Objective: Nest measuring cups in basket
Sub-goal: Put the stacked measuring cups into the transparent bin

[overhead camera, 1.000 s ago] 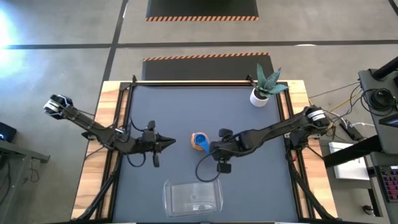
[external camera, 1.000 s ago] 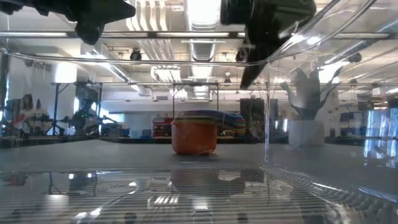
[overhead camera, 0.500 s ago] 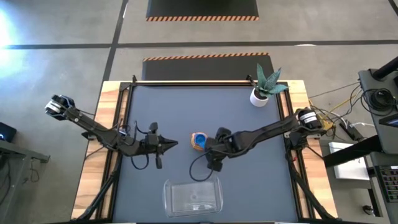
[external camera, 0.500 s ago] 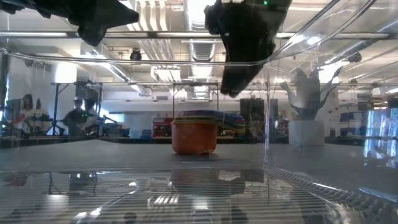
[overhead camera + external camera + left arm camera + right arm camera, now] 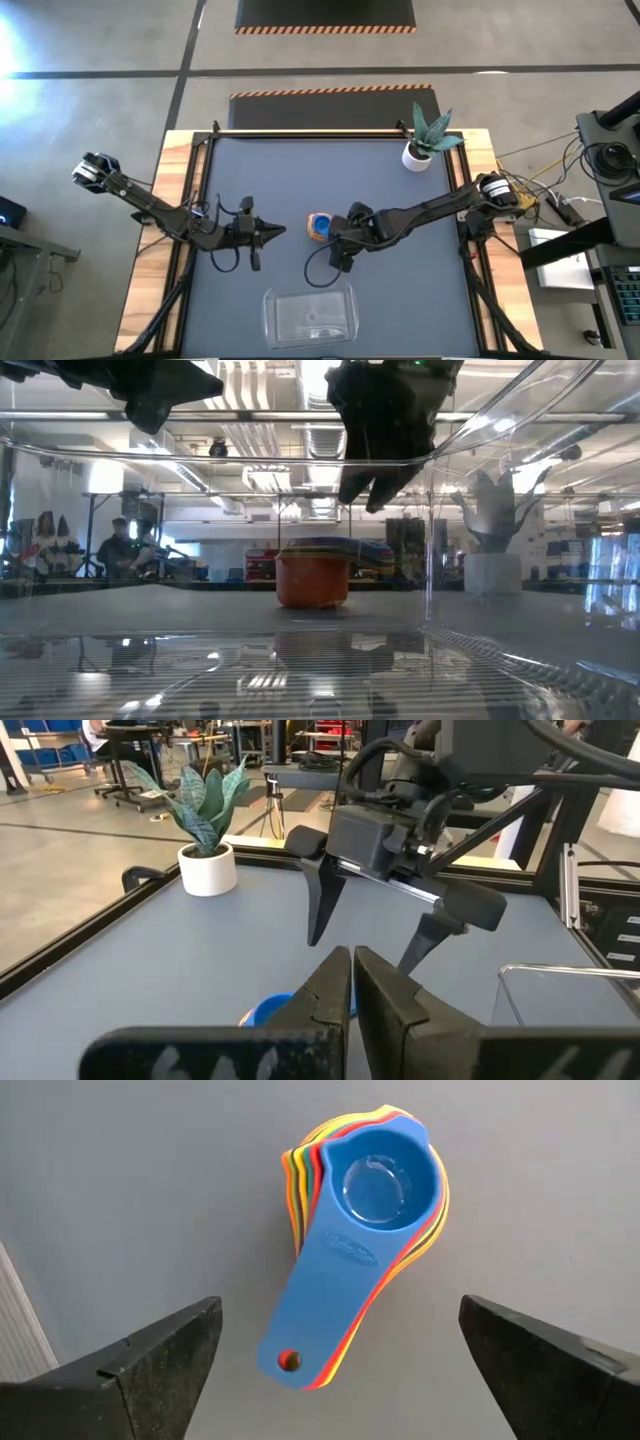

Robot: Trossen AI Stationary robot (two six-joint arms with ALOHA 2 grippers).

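Observation:
The measuring cups point(image 5: 365, 1200) sit nested in one stack, blue on top, handles fanned to one side; the stack point(image 5: 320, 228) rests by its orange bottom cup point(image 5: 312, 582) on the grey table's middle. My right gripper point(image 5: 340, 1315) hangs open above the stack, pointing down, one finger on either side and clear of it. My left gripper point(image 5: 275, 232) hovers shut just left of the stack, pointing at it. The clear basket point(image 5: 310, 315) lies by the table's near edge with nothing in it.
A white plant pot point(image 5: 417, 155) with a spiky plant stands at the far right corner. Black rails run along the table's left, right and far sides. Bare grey mat lies between the stack and the basket. People move in the room beyond the table.
My right gripper has moved a little toward the table's left, over the stack of cups, and has opened wide. The stack has stayed where it was.

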